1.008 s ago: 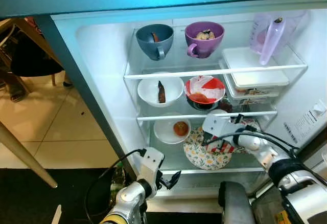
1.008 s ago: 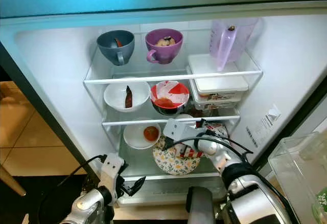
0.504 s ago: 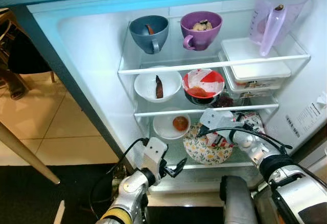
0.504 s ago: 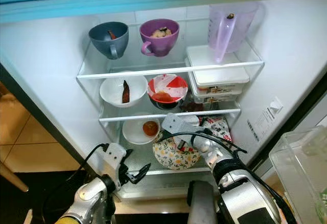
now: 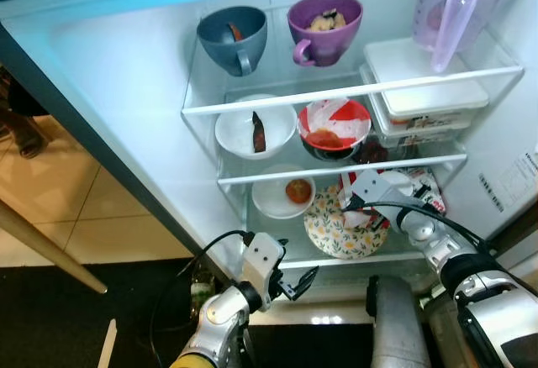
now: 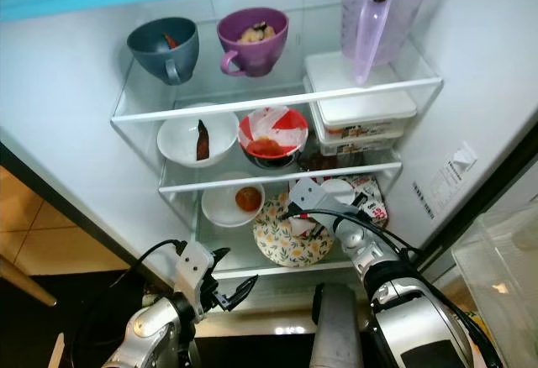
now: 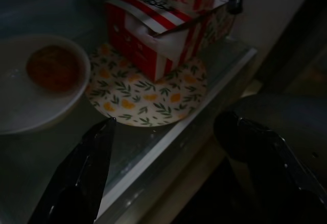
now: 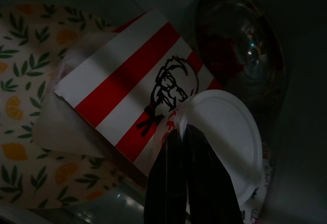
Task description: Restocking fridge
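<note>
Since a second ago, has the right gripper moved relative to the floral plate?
Yes, though I cannot tell which way. The right gripper sits at the red-striped box over the floral plate; the whole view shifted, so the camera moved too.

Fridge [image 5: 126,99] open, three glass shelves. Top shelf [image 5: 353,95]: grey mug [image 5: 231,36], purple mug [image 5: 324,23], lilac jug [image 5: 454,7] at 2 o'clock. Middle: white bowl [image 5: 252,133], red bowl [image 5: 334,128]. Bottom: saucer [image 5: 284,197], patterned plate [image 5: 340,232].

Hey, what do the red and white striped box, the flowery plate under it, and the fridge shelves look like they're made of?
The striped box looks like matte printed paperboard: folded flaps, creased edges. The flowery plate seems glazed ceramic or melamine, smooth with a printed lemon-and-leaf pattern; I can't tell which. The shelves look like clear glass or plastic with white trim, since lower items show through.
</note>
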Controlling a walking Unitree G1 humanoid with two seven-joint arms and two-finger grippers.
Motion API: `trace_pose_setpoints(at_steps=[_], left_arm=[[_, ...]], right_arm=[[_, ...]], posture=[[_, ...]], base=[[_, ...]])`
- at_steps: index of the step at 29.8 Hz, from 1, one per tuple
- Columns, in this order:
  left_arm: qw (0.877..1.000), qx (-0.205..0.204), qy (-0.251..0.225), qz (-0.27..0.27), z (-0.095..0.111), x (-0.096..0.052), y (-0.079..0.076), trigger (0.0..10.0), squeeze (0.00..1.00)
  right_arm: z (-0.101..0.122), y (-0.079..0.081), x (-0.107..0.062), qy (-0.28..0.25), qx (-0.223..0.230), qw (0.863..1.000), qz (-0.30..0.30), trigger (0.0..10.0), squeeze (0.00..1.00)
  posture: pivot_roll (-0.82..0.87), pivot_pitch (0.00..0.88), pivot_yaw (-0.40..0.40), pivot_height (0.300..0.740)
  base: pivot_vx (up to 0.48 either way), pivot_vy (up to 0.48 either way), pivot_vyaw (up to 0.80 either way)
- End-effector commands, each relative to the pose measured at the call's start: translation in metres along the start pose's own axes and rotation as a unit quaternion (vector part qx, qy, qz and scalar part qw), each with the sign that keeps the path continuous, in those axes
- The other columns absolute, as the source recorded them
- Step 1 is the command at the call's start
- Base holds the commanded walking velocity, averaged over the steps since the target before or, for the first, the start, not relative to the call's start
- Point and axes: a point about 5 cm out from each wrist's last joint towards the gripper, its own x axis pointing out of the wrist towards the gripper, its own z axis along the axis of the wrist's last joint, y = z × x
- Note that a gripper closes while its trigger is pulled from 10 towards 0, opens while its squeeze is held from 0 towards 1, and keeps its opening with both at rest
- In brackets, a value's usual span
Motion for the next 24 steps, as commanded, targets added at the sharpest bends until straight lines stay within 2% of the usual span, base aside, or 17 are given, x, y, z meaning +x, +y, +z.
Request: trace_pose_setpoints(at_steps=[1, 7, 9, 11, 15, 23, 24], left_arm=[[1.000, -0.006, 0.005, -0.009, -0.002, -0.003, -0.005, 10.0, 0.00], [1.000, -0.004, 0.002, -0.011, 0.000, -0.003, -0.006, 10.0, 0.00], [1.000, -0.002, 0.000, -0.015, 0.002, -0.002, -0.008, 10.0, 0.00], [1.000, -0.002, 0.000, -0.015, 0.002, -0.002, -0.008, 10.0, 0.00], [1.000, 0.001, -0.009, -0.018, 0.007, 0.001, -0.010, 10.0, 0.00], [1.000, -0.001, -0.012, -0.017, 0.011, 0.003, -0.011, 10.0, 0.00], [1.000, -0.001, -0.012, -0.018, 0.012, 0.005, -0.011, 10.0, 0.00]], right_arm=[[-0.010, 0.008, -0.001, 0.020, 0.006, 1.000, 0.014, 10.0, 0.00], [-0.008, 0.004, -0.001, 0.012, 0.008, 1.000, 0.006, 10.0, 0.00], [-0.005, -0.004, -0.001, -0.001, 0.016, 1.000, -0.009, 10.0, 0.00], [-0.005, -0.004, -0.001, -0.001, 0.016, 1.000, -0.009, 10.0, 0.00], [-0.003, -0.014, -0.001, -0.002, 0.017, 1.000, -0.025, 10.0, 0.00], [-0.004, -0.019, -0.001, -0.001, 0.018, 0.999, -0.030, 10.0, 0.01], [-0.005, -0.024, -0.002, -0.001, 0.021, 0.999, -0.040, 10.0, 0.93]], posture=[[-0.01, 0.285, 0.146, 0.480], [0.00, 0.291, 0.148, 0.480], [0.00, 0.281, 0.146, 0.480], [0.00, 0.281, 0.146, 0.480], [-0.01, 0.271, 0.143, 0.480], [-0.02, 0.257, 0.136, 0.480], [-0.02, 0.254, 0.133, 0.480]], base=[[0.000, 0.000, 0.00], [0.000, 0.000, 0.00], [0.000, 0.000, 0.00], [0.000, 0.000, 0.00], [0.000, 0.000, 0.00], [0.000, 0.000, 0.00], [0.000, 0.000, 0.00]])
